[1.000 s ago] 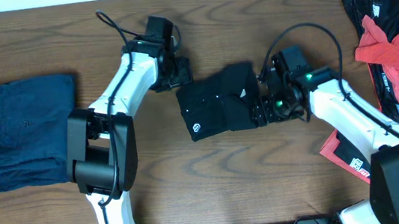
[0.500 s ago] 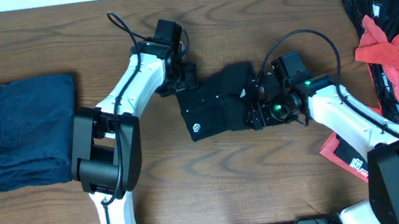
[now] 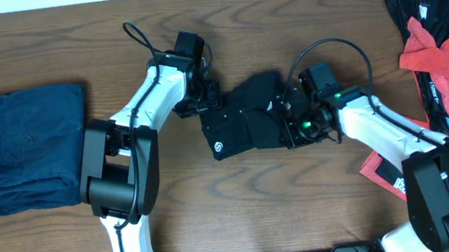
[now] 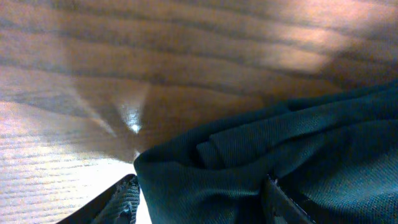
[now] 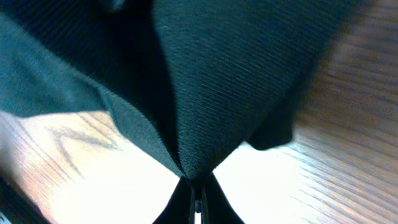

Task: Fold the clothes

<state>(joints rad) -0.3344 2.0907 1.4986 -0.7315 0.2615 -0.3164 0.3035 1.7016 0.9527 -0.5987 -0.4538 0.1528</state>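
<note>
right gripper [image 3: 291, 127] clenched on right edge of folded black pants [image 3: 241, 126], mid-table [image 3: 280, 18] | left gripper [image 3: 206, 94] jaws spread, pants' left corner between them | folded blue garment [image 3: 28, 148] left | black-and-red clothes pile [image 3: 445, 50] far right

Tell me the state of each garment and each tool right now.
Black stretchy garment with white logo, partly folded.
Dark blue cloth garment, folded flat.
Coral-red and black clothes pile, crumpled, unfolded.
Left tool, open, straddling black cloth.
Right tool, shut on black garment.
</note>
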